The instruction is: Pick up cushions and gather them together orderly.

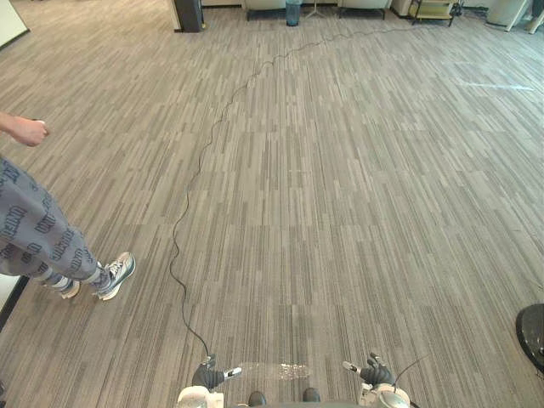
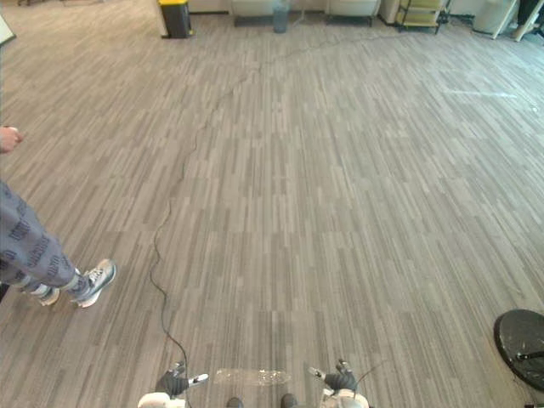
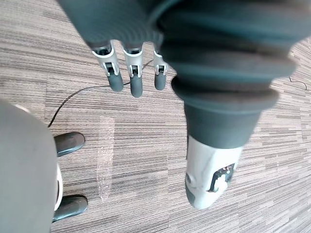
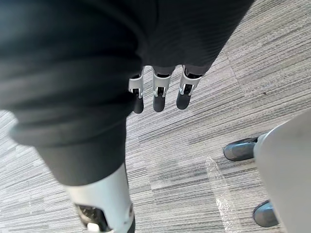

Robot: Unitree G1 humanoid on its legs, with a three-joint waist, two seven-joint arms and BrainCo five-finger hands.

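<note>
- Grey striped carpet floor (image 1: 340, 187) runs wide and open from the robot to the far wall, with most of the room bare in the middle and to the right
- A person (image 1: 38, 234) stands at the left edge, in grey patterned trousers and pale sneakers (image 1: 115, 274); one bare hand of theirs (image 1: 25, 130) is held out above the carpet, and they are well apart from the robot's hands
- Along the far edge stand a dark bin with a yellow top (image 2: 176, 17), a small blue-grey bin (image 1: 293, 12), pale seats on either side of it, and a low cart with a yellow shelf (image 1: 432, 10)
- A round black disc-shaped object (image 2: 520, 336) sits on the carpet at the near right edge, to the right of the right arm
- The left hand (image 1: 206, 375) hangs low at the bottom of the scene, left of centre; its fingers (image 3: 135, 82) point forward and down, spread loose and relaxed, closed round nothing and clear of the carpet
- The right hand (image 1: 375, 373) hangs the same way, right of centre; its fingers (image 4: 159, 94) are straight and relaxed, gripping nothing and touching nothing
- A clear, shiny strip (image 1: 276, 371) lies flat on the carpet between the two hands
- Where the cushions lie cannot be told from here
</note>
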